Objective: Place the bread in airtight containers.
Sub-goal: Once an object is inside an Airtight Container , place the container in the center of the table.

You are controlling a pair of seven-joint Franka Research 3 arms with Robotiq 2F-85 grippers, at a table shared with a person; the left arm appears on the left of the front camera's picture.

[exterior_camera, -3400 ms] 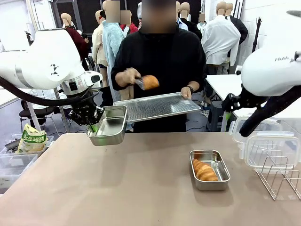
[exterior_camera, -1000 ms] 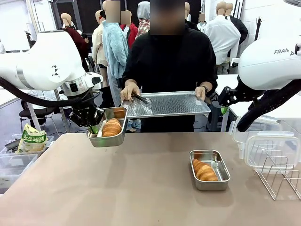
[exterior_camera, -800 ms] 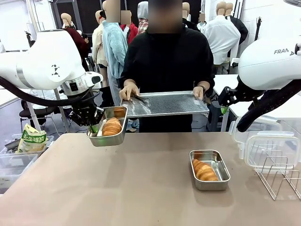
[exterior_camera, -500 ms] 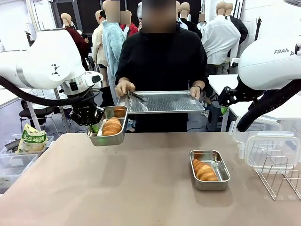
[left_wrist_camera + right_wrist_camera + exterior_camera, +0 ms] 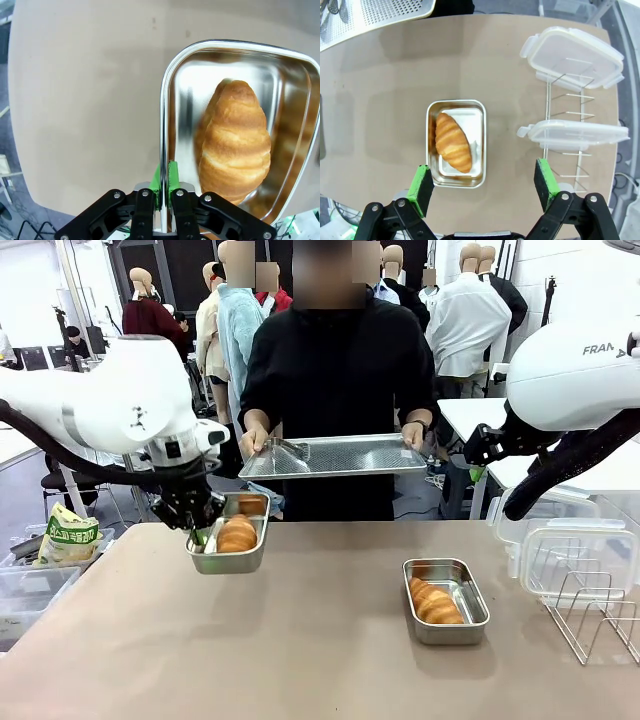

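**Front view.** A person in black stands across the table (image 5: 320, 670), holding a flat tray (image 5: 335, 455) with tongs (image 5: 290, 448) lying on it. The left arm (image 5: 110, 400) reaches in from the left. Its jaws pinch the rim of a held tin (image 5: 228, 560), which is low over the table's left part and has a croissant (image 5: 237, 534) inside. The tin does not touch the table. To the right, a second tin (image 5: 446, 625) sits on the table with its own croissant (image 5: 433, 602). Two clear lids (image 5: 575, 555) stand in a wire rack (image 5: 590, 625) at the right edge. The right arm (image 5: 570, 380) hangs high above them, and its casing reads "FRAN" before the frame cuts it off. A printed bag (image 5: 68, 537) sits at far left, its writing too small to read.

**Left wrist view.** The green pads (image 5: 172, 175) are pressed together on the held tin's long rim. The tin and its croissant stretch lengthwise straight away from the jaws, with bare table beyond. Setting it down looks like a plain lowering move.

**Right wrist view.** Looking down, the right jaws are spread wide and hold nothing. The second tin (image 5: 456, 181) lies just ahead of them, nearer the picture-left pad, with its long axis pointing away from the jaws. Its croissant lies slightly slanted inside. The lids sit well apart, towards picture right. This arm is the nearer one to the lids, so it seems best placed to do the lidding.
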